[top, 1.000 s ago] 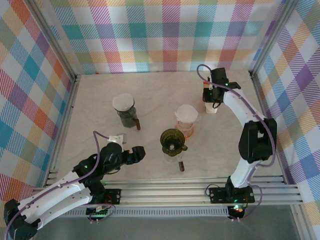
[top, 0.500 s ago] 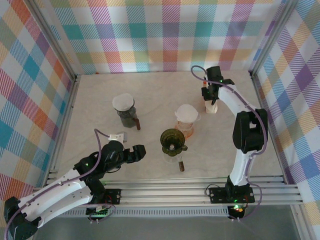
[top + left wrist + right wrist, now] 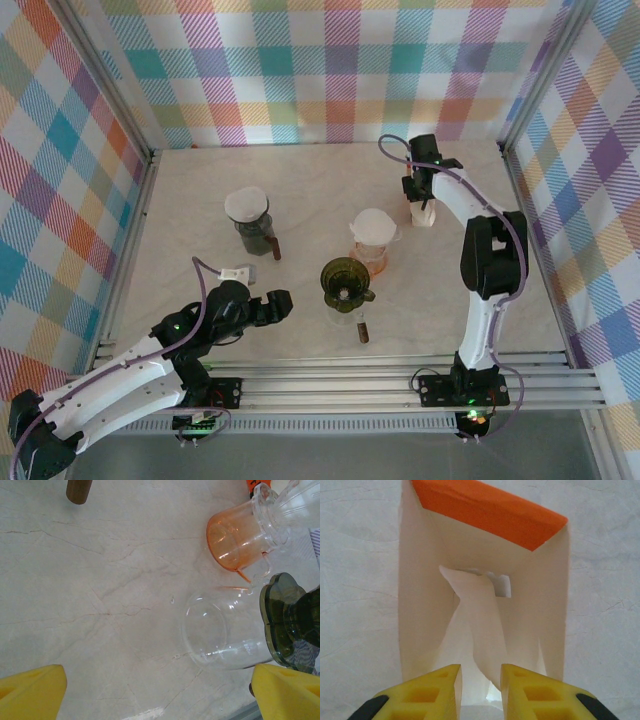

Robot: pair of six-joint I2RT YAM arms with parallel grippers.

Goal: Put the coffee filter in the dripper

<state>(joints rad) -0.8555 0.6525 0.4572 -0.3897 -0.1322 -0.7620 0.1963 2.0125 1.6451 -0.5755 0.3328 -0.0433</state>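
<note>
Nearest the arm bases, the left gripper (image 3: 272,305) hung low over the pale marbled table (image 3: 190,190). Its jaws were spread wide and held nothing, and its yellow fingertips (image 3: 32,690) sat at the bottom corners of the left wrist view. Just to its right, the green dripper (image 3: 345,278) sat on a clear glass server (image 3: 220,640). The dripper was open-topped, with no paper inside.

Farther back, an orange vessel (image 3: 372,258) stood topped with white paper. A dark vessel (image 3: 250,228) with a white top stood well apart to the left.

Near the far right of the table, the right gripper (image 3: 422,192) was at a white filter box (image 3: 424,214) with an orange lid (image 3: 485,512). The coffee filter (image 3: 475,610) stood as a crumpled fold inside the open box. Its tip lay between the yellow fingers (image 3: 530,690), whose jaws stood narrow, not yet closed on the paper.
</note>
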